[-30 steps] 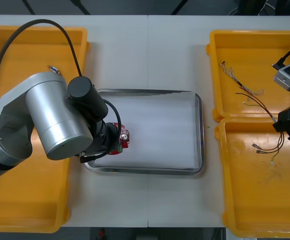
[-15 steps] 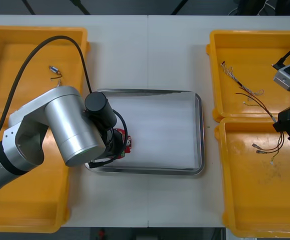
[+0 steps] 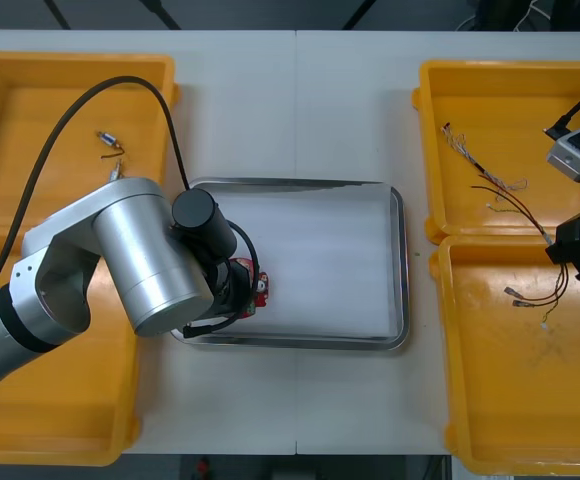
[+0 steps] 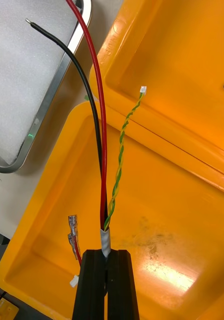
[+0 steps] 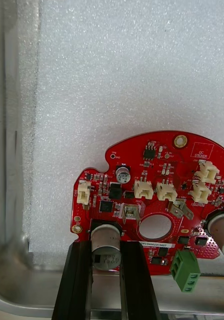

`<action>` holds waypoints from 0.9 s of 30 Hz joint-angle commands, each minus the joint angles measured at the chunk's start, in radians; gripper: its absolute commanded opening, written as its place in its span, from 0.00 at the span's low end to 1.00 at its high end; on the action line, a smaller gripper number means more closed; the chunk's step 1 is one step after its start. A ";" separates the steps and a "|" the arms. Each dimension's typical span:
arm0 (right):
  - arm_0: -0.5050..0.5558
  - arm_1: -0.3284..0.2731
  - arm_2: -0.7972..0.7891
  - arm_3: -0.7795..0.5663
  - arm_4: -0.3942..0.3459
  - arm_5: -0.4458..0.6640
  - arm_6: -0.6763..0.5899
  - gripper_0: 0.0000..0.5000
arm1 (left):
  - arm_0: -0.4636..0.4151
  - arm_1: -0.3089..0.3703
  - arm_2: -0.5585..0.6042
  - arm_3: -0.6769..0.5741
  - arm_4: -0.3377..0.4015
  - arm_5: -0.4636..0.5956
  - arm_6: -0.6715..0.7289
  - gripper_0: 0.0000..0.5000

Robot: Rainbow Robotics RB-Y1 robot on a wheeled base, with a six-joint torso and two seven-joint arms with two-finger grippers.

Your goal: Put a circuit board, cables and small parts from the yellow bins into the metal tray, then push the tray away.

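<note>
Now the left tool point(image 5: 105, 252) holds the circuit board point(image 5: 152, 200) over the metal tray's point(image 3: 398, 260) lower-left corner.
Clamped on a component at the board's edge, it should settle the board flat before letting go. At mid-right, the right tool point(image 4: 106, 262) pinches cables point(image 4: 99, 150) above a yellow bin point(image 3: 530, 420). Whether the board touches the tray is unclear.

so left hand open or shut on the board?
Shut: the left hand grips a silver cylinder on the circuit board, over the metal tray.
</note>
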State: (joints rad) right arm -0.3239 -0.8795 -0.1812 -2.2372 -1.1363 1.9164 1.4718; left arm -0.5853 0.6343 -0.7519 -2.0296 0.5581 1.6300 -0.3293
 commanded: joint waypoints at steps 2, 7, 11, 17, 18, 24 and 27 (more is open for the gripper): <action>-0.026 -0.003 -0.021 -0.024 0.006 0.004 -0.013 0.00 | -0.034 -0.007 -0.030 -0.003 -0.018 -0.013 0.006 0.30; -0.026 -0.003 -0.021 -0.024 0.006 0.004 -0.013 0.00 | -0.033 -0.001 -0.035 -0.001 -0.026 -0.013 0.004 0.48; -0.026 -0.003 -0.021 -0.024 0.006 0.004 -0.013 0.00 | -0.034 0.004 -0.037 -0.003 -0.026 -0.013 0.004 0.66; -0.026 -0.003 -0.021 -0.024 0.006 0.004 -0.013 0.00 | -0.065 0.027 -0.037 -0.012 0.011 -0.010 0.009 0.84; -0.026 -0.003 -0.021 -0.024 0.006 0.004 -0.013 0.00 | -0.076 0.036 -0.035 -0.020 0.026 -0.009 0.010 0.87; -0.026 -0.003 -0.021 -0.024 0.006 0.004 -0.013 0.00 | -0.107 0.107 0.022 -0.130 0.068 0.011 0.091 0.94; -0.026 -0.003 -0.021 -0.024 0.006 0.004 -0.013 0.00 | -0.127 0.160 0.068 -0.179 0.137 0.013 0.134 1.00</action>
State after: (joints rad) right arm -0.3240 -0.8795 -0.1812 -2.2372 -1.1363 1.9164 1.4718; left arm -0.6640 0.7166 -0.7511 -2.1323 0.6346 1.6325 -0.3195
